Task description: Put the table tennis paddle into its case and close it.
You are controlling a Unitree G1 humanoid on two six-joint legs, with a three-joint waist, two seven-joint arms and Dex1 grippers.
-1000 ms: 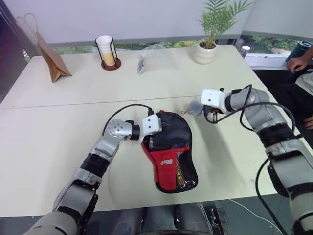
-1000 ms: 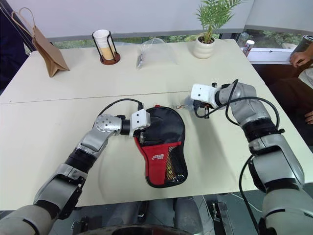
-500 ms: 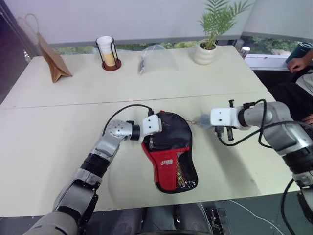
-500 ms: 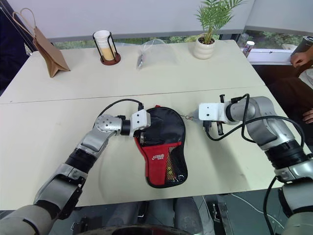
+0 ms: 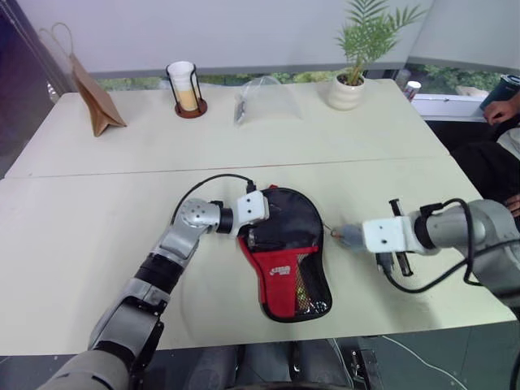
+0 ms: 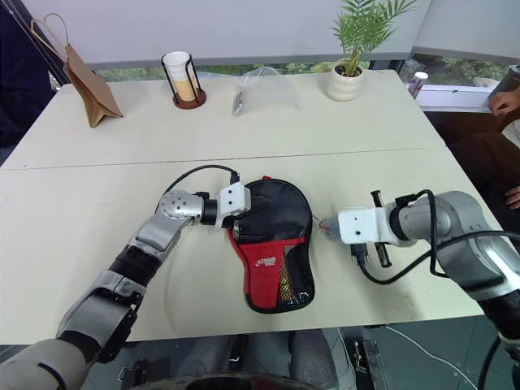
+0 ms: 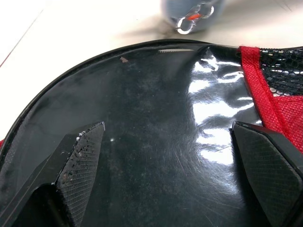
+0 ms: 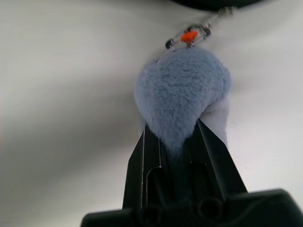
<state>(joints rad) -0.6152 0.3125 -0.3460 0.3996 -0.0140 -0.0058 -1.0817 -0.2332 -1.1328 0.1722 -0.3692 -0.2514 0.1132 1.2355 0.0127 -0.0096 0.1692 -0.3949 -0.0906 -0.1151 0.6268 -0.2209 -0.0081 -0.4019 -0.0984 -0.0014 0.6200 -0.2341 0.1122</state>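
Starting at nine o'clock, our left gripper (image 5: 258, 226) is spread wide with both fingers (image 7: 83, 156) pressed on the case's (image 5: 286, 252) glossy black top, pinning it at the table's (image 5: 97, 211) middle; we judge this soft, light, slippery pouch needs that hold-down. At three o'clock our right gripper (image 8: 176, 142) is clamped on the fluffy blue zipper charm (image 8: 182, 97), the sensible pull point; the paddle is hidden, presumably inside.

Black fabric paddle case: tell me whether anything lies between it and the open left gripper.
Nothing visible does. The left gripper is open, its fingers spread directly over the black fabric paddle case with no object between.
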